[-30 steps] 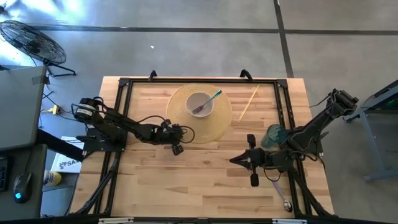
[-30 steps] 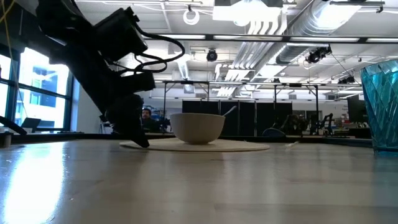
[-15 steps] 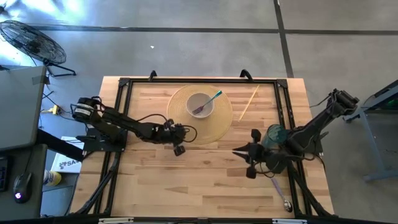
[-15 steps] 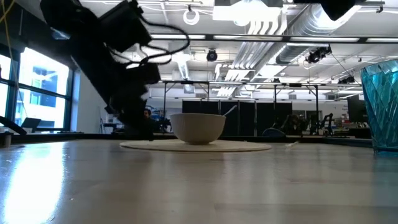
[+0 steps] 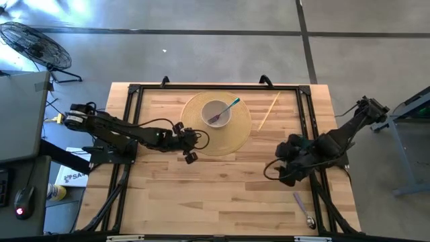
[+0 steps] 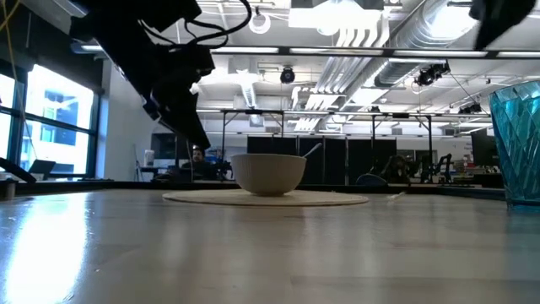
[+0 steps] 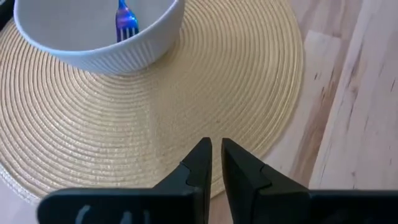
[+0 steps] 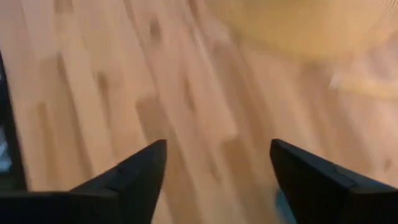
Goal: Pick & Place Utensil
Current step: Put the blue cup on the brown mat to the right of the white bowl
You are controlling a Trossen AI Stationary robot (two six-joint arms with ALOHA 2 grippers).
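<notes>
A white ribbed bowl (image 5: 216,112) (image 7: 93,31) stands on a round woven placemat (image 5: 232,134) (image 7: 186,93) at the table's far middle. A fork with a teal handle (image 5: 227,107) leans inside the bowl. A spoon (image 5: 304,210) lies flat near the front right corner. My left gripper (image 5: 191,141) (image 7: 216,144) hovers over the placemat's near left rim, shut and holding nothing. My right gripper (image 5: 279,166) (image 8: 214,168) hangs open over bare wood at the right, holding nothing.
A teal ribbed glass (image 6: 516,139) (image 5: 296,142) stands at the right, partly under my right arm. A pale chopstick (image 5: 269,111) lies slanted just right of the placemat. A black frame (image 5: 201,87) runs round the table. Bare wood (image 5: 222,195) fills the near middle.
My left gripper has risen off the table beside the placemat and drawn slightly toward the far edge. My right gripper has pulled back toward the table's right edge, near the glass, and turned as it went.
</notes>
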